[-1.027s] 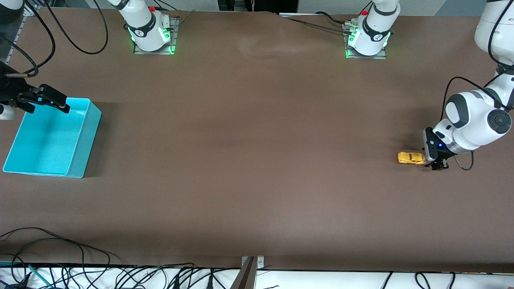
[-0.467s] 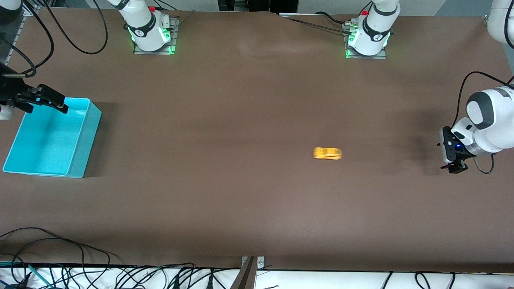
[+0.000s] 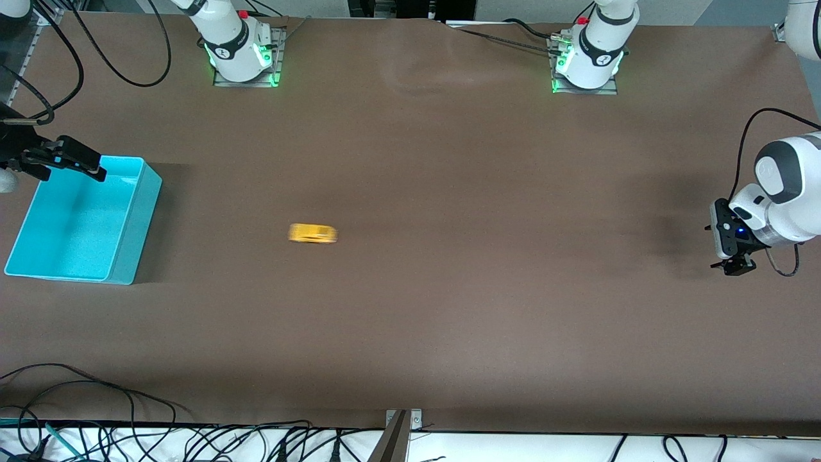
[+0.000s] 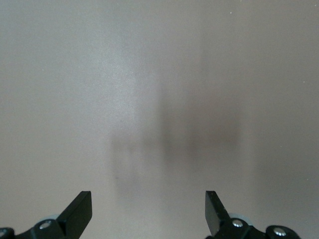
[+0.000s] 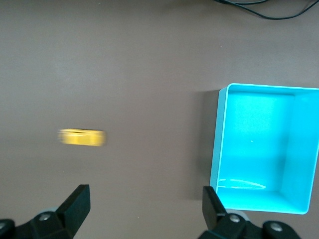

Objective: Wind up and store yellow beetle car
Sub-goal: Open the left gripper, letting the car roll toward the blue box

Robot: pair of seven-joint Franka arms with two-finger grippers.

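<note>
The yellow beetle car (image 3: 312, 233) is on the brown table, blurred by motion, partway between the table's middle and the cyan bin (image 3: 38, 273). It also shows in the right wrist view (image 5: 81, 138), beside the cyan bin (image 5: 218, 149). My right gripper (image 3: 70, 160) is open and empty, up over the bin's edge farthest from the front camera. My left gripper (image 3: 734, 264) is open and empty, low over the bare table at the left arm's end. Its wrist view (image 4: 148, 209) shows only table.
The two arm bases (image 3: 240, 48) (image 3: 587, 58) stand along the table's edge farthest from the front camera. Cables (image 3: 96, 410) lie along the edge nearest that camera.
The car has rolled away from my left gripper across the table toward the cyan bin. My left gripper let go of it and drew back toward the table's end. The right arm barely moved.
</note>
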